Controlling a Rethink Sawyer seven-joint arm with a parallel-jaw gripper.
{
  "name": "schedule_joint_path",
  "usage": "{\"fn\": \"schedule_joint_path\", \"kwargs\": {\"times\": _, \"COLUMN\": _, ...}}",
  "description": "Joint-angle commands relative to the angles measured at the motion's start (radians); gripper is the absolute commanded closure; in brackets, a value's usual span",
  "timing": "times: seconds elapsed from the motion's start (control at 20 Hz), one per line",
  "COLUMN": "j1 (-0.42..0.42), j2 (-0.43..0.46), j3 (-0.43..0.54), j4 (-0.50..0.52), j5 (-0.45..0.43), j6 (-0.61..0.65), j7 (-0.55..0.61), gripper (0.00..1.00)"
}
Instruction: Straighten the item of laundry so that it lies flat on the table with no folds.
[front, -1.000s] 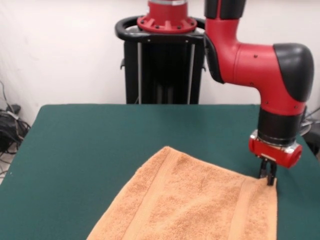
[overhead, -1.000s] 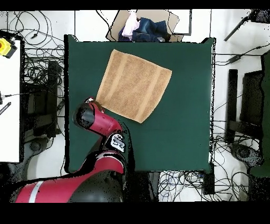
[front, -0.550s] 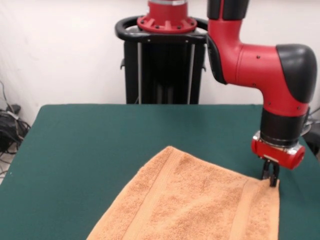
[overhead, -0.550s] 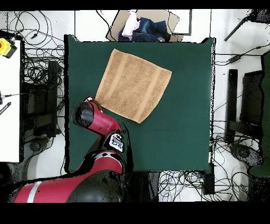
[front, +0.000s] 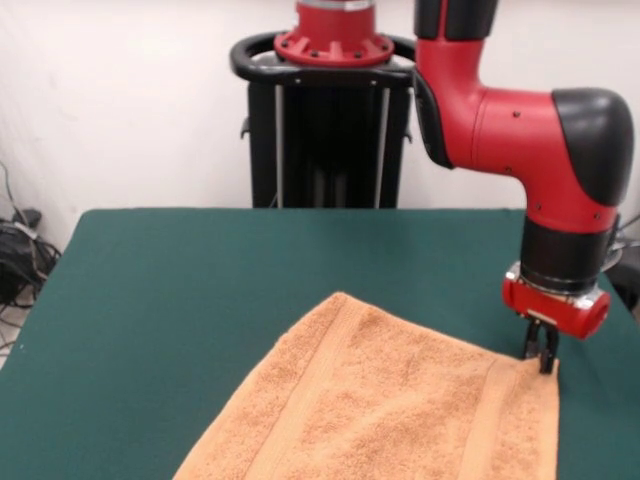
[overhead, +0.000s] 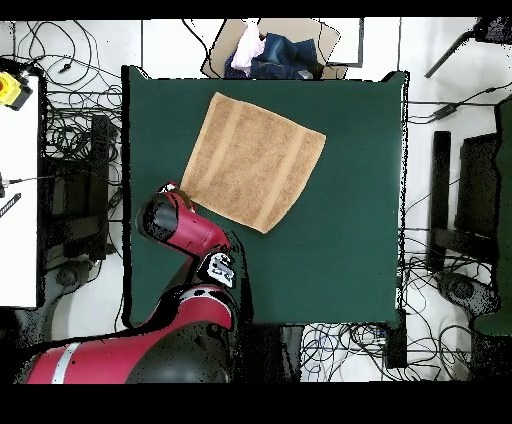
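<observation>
White wall and a black pedestal fill the top of the front view, and below them a dark green desk spreads across the frame. On it lies the item of laundry, an orange-tan terry towel occupying the lower centre and lower right of the front view and running off the bottom edge; in the overhead view it sits in the upper middle of the desk, turned at a slant to the desk's edges, and looks spread nearly flat with no fold I can make out. The gripper hangs at the right of the front view with its tips down at the towel's far right corner; its jaws appear drawn together on that corner, pinching the cloth, though the tips are small and dark, so I judge this rather than see it plainly. The towel should handle as light, soft and limp, with no stiffness to carry a push, and its looped pile probably drags on the felt-like top. A corner or the flat woven band near an end seems the best place to take hold, pulling outward and low.
</observation>
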Motion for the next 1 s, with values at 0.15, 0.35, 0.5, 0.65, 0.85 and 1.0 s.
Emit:
{"fn": "schedule_joint_path", "kwargs": {"times": 0.15, "j1": -0.009, "j2": 0.035, "j3": 0.103, "j4": -0.016, "j5": 0.041, "j6": -0.023, "j7": 0.243, "gripper": 1.00}}
{"fn": "schedule_joint_path", "kwargs": {"times": 0.35, "j1": -0.006, "j2": 0.035, "j3": 0.104, "j4": -0.015, "j5": 0.050, "j6": -0.032, "j7": 0.256, "gripper": 1.00}}
{"fn": "schedule_joint_path", "kwargs": {"times": 0.5, "j1": -0.002, "j2": 0.028, "j3": 0.115, "j4": -0.016, "j5": 0.061, "j6": -0.034, "j7": 0.271, "gripper": 1.00}}
{"fn": "schedule_joint_path", "kwargs": {"times": 0.65, "j1": 0.031, "j2": 0.015, "j3": 0.090, "j4": -0.032, "j5": 0.096, "j6": -0.001, "j7": 0.285, "gripper": 1.00}}
{"fn": "schedule_joint_path", "kwargs": {"times": 0.85, "j1": 0.079, "j2": 0.030, "j3": 0.028, "j4": -0.082, "j5": 0.146, "j6": 0.054, "j7": 0.282, "gripper": 1.00}}
{"fn": "schedule_joint_path", "kwargs": {"times": 1.0, "j1": 0.093, "j2": 0.057, "j3": -0.001, "j4": -0.146, "j5": 0.185, "j6": 0.092, "j7": 0.271, "gripper": 1.00}}
